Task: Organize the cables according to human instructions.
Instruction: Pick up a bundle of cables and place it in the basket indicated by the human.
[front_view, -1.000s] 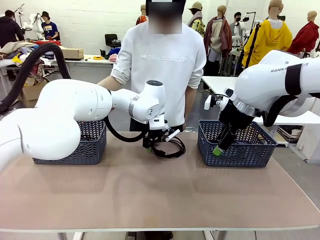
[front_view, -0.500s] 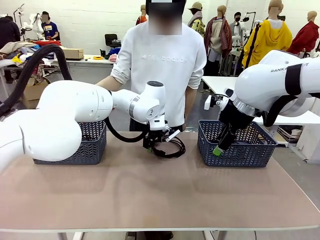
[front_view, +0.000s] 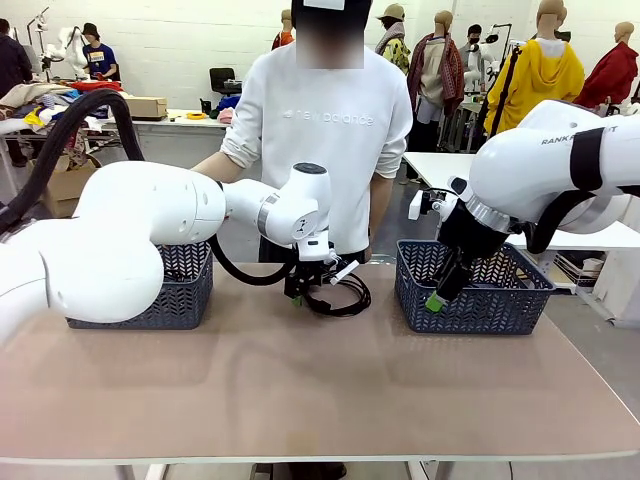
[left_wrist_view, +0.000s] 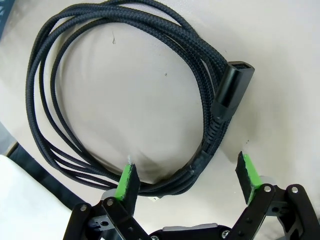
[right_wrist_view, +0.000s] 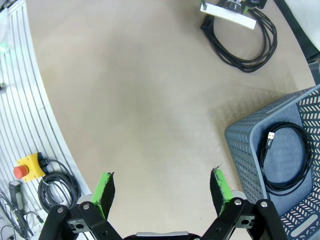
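The left gripper hangs over the coiled cable on the counter, fingers wide and empty, straddling the near strands; the right gripper, open too, sits well apart.

The front camera looks down at a slant across the worktop toward its far edge. The left wrist camera looks straight down, close over a coiled cable; the right wrist camera, higher, shares that coil.
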